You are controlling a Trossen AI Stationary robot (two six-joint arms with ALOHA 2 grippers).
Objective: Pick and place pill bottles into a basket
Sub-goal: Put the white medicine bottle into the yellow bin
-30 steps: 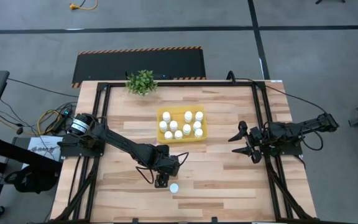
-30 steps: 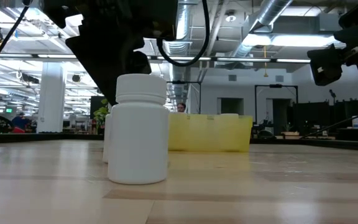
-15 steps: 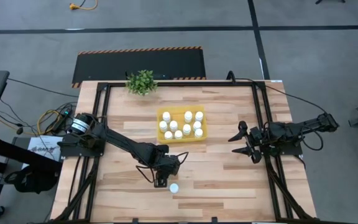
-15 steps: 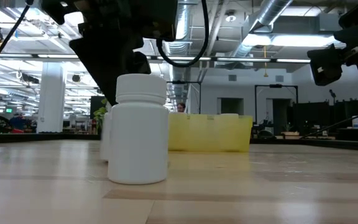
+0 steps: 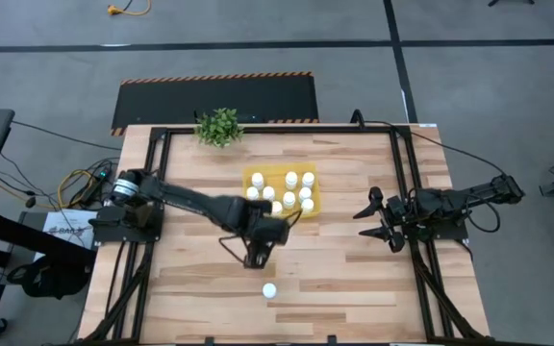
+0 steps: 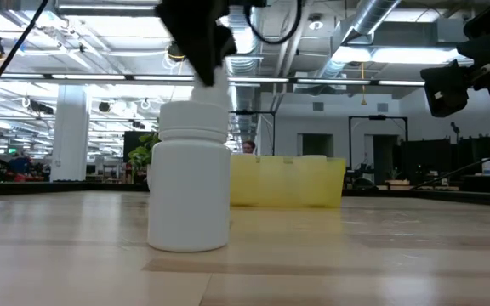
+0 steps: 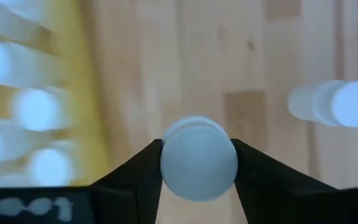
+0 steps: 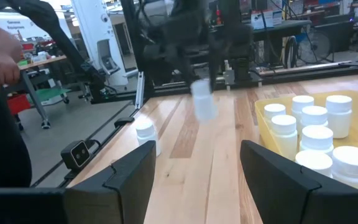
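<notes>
My left gripper (image 5: 255, 256) hangs above the table just near of the yellow tray (image 5: 310, 213) and is shut on a small white pill bottle (image 7: 199, 159). The held bottle also shows in the right wrist view (image 8: 202, 101). One more pill bottle (image 5: 269, 289) stands upright on its base near the front edge; it also shows in the low view (image 6: 190, 178). Several bottles (image 5: 290, 180) stand in the tray. My right gripper (image 5: 365, 221) is open and empty at the table's right side. My left gripper pinches the bottle's top end (image 7: 166, 163) between its two fingers, one finger on each side. The fingers (image 7: 140, 169) come from above, pointing down. The bottle hangs below them, lifted clear of the table and slightly tilted.
A small green plant (image 5: 219, 126) stands at the far edge. Black frame rails (image 5: 404, 183) run along the table's left and right sides. Bare wood lies between the tray and the standing bottle.
My left gripper has risen and gone toward the far edge, nearer the yellow tray, carrying one bottle. That bottle stood just behind the front bottle and is now lifted clear of the table. The front bottle has stayed in place.
</notes>
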